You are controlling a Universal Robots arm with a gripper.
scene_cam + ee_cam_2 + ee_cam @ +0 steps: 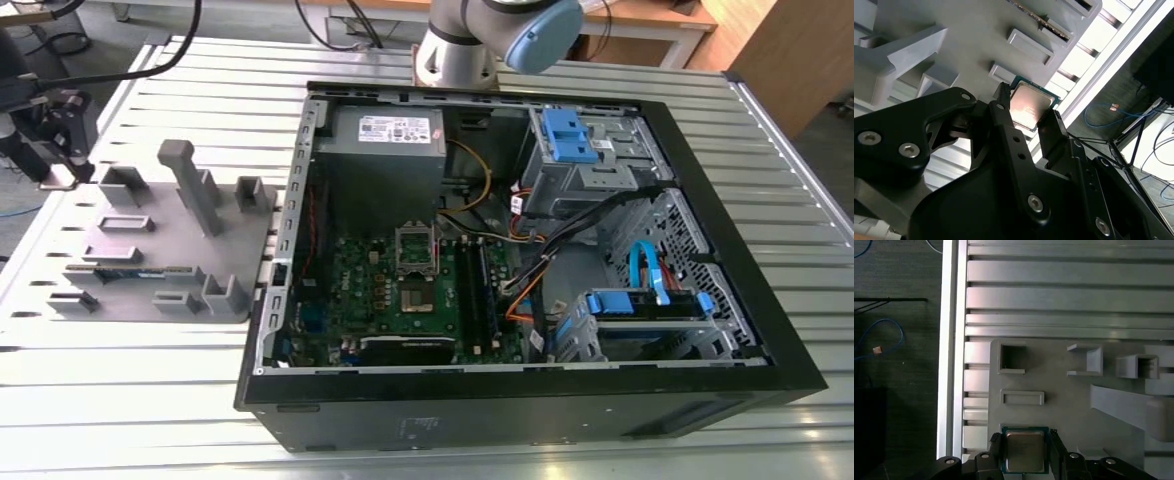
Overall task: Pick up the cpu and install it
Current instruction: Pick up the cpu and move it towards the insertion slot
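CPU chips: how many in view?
1. The cpu sits in the gripper, between its fingers, over the gray fixture tray near its edge, in both wrist views. Others could be hidden inside the PC case in the exterior view.

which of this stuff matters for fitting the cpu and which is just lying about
For the job:
cpu, gripped in the tool
open socket on the motherboard
grey parts tray

Lying about:
power supply
blue drive brackets
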